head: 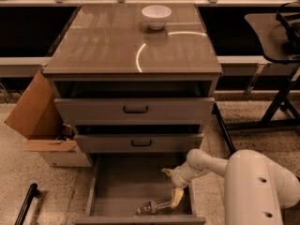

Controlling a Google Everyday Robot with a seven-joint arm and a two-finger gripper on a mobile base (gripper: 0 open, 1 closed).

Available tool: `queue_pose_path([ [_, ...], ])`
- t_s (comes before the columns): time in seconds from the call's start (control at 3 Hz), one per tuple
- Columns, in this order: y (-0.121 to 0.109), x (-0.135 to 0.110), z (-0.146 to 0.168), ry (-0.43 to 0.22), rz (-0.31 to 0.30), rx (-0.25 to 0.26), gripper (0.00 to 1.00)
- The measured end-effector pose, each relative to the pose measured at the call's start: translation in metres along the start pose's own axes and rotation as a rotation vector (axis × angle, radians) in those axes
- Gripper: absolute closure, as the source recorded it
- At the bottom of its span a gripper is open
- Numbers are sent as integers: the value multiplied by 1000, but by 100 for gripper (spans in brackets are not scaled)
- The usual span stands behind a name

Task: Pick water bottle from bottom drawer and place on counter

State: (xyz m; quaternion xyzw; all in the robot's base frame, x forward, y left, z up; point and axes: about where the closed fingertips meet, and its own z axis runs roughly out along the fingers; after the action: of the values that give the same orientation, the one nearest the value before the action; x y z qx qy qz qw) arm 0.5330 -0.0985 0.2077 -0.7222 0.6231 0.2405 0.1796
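Down in the bottom drawer [122, 186], the water bottle [153, 206] lay on its side close to the front wall. My hand [172, 185] hung just above its right end, fingers spread and holding nothing. I judged the grasp was next: I would need to bring the fingers astride the bottle's middle, across its width, and close gently, since it looked ready to roll. Lifting out meant clearing the upper drawers [93, 111] before reaching the desk [103, 46], away from the bowl [156, 16].
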Motion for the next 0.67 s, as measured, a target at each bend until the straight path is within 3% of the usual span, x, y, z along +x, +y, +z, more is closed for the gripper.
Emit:
queue_pose_path([
  [0.67, -13, 5, 49, 7, -17, 17, 0],
])
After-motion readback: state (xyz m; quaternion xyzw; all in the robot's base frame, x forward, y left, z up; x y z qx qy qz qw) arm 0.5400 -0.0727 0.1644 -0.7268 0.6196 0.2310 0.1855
